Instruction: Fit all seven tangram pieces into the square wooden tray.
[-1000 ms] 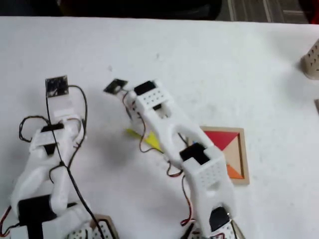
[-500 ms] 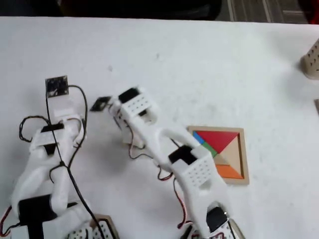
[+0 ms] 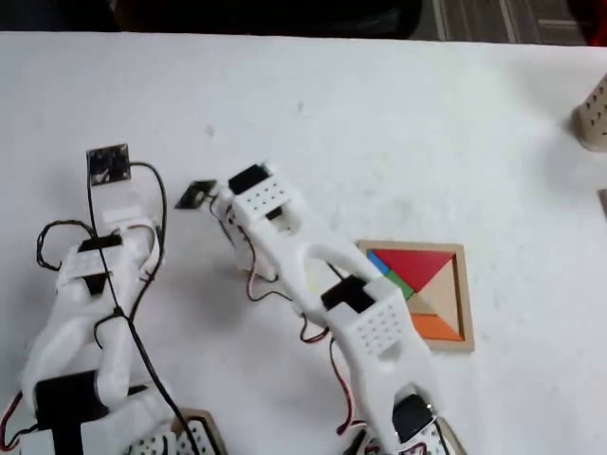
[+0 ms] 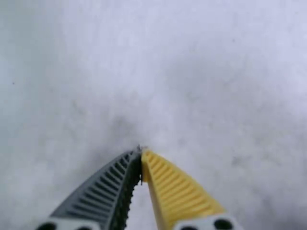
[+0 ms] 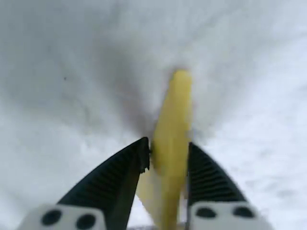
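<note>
The square wooden tray point(image 3: 466, 296) lies right of centre on the white table. Inside it are a red triangle point(image 3: 423, 265), a blue piece point(image 3: 377, 263), a green piece point(image 3: 398, 282) and an orange piece point(image 3: 439, 327). My right arm point(image 3: 270, 209) stretches from the front edge to a spot left of the tray. In the right wrist view my right gripper point(image 5: 168, 148) is shut on a yellow tangram piece point(image 5: 173, 115), held edge-on above the table. My left arm point(image 3: 95, 270) rests at the far left. Its gripper point(image 4: 140, 154) is shut on nothing, tips close to the table.
A pale wooden object point(image 3: 593, 114) stands at the right edge of the table. A small wooden corner point(image 3: 204, 427) shows at the front, between the arm bases. Bare white table stretches behind both arms and around the tray.
My right arm has swung left, away from the tray. The yellow piece that showed on the table beneath it a second ago is now held in my right gripper. The left arm has kept still.
</note>
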Controlling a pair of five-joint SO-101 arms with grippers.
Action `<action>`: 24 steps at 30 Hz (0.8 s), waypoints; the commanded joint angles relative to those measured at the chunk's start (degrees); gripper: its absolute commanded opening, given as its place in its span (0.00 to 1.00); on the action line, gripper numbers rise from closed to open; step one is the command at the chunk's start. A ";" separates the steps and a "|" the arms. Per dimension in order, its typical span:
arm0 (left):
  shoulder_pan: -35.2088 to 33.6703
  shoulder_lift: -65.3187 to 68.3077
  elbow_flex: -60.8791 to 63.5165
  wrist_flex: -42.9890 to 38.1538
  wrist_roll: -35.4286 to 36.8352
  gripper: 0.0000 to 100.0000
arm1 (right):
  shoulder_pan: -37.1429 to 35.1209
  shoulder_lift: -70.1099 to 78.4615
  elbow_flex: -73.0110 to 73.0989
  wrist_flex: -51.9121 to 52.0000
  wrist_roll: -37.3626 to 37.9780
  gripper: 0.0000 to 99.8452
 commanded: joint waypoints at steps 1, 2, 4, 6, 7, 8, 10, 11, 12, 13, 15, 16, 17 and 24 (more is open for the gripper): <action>-0.84 0.04 -1.85 -1.58 -0.62 0.02 | 0.84 -1.01 0.09 4.18 -3.69 0.01; -0.84 0.04 -1.85 -1.58 -0.62 0.02 | 1.45 -2.33 0.00 5.32 -3.69 0.02; -0.84 0.04 -1.85 -1.58 -0.62 0.02 | 3.47 -5.76 -0.35 7.60 -4.04 0.02; -0.84 0.04 -1.85 -1.58 -0.62 0.02 | 5.67 -10.77 -0.26 9.27 -5.01 0.02; -0.84 0.04 -1.85 -1.58 -0.62 0.02 | 7.16 -13.49 0.09 9.63 -6.42 0.02; -0.84 0.04 -1.85 -1.58 -0.62 0.02 | 9.01 -16.40 0.35 9.80 -8.00 0.02; -0.84 0.04 -1.85 -1.58 -0.62 0.02 | 13.58 -22.29 2.20 9.80 -10.11 0.02; -0.84 0.04 -1.85 -1.58 -0.62 0.02 | 16.04 -25.10 3.34 9.80 -10.37 0.02; -0.84 0.04 -1.85 -1.58 -0.62 0.02 | 18.51 -27.91 4.84 9.80 -10.46 0.02; -0.84 0.04 -1.85 -1.58 -0.62 0.02 | 20.97 -30.64 6.68 9.80 -10.46 0.02; -0.84 0.04 -1.85 -1.58 -0.62 0.02 | 26.15 -35.03 10.55 9.71 -10.90 0.02; -0.84 0.04 -1.85 -1.58 -0.62 0.02 | 28.70 -36.79 12.48 9.71 -11.08 0.02; -0.84 0.04 -1.85 -1.58 -0.62 0.02 | 30.99 -38.55 14.77 9.63 -11.08 0.02; -0.84 0.04 -1.85 -1.58 -0.62 0.02 | 45.23 -46.73 27.43 6.64 -10.55 0.02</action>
